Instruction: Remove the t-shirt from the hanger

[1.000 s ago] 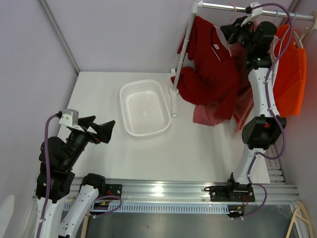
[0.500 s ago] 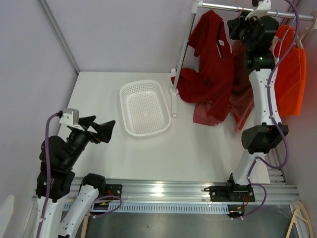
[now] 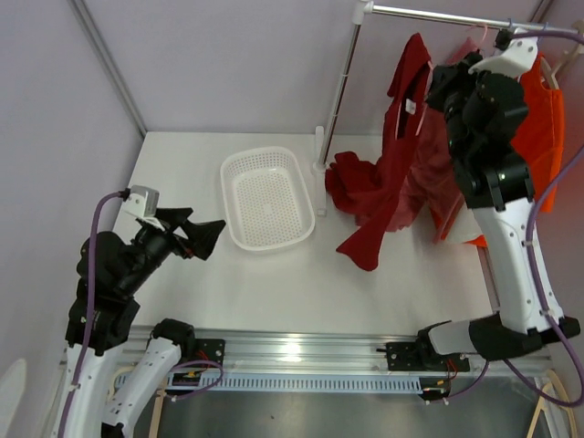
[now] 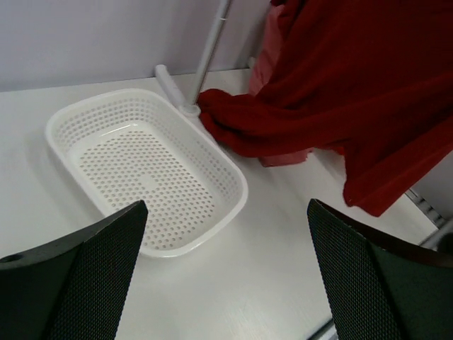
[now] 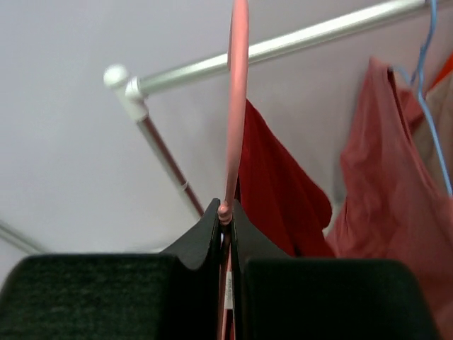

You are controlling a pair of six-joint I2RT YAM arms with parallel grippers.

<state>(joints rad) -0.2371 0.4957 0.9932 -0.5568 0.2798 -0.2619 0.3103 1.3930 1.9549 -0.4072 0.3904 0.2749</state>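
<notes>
The right arm reached up high by the rail (image 3: 438,14). The right end effector (image 5: 225,212) was pinched shut on the thin pink hanger (image 5: 237,106). Only the right wrist view showed that. The red t-shirt (image 3: 365,187) hung beside it, its bottom lying on the tabletop (image 3: 182,164) near the basket (image 3: 228,182). The left arm was held well above the table. The left end effector (image 4: 226,283) was spread wide, holding nothing.

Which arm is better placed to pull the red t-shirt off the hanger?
Probably left: the left fingers are open, empty and face the red t-shirt, while the right fingers are shut on the pink hanger.
</notes>
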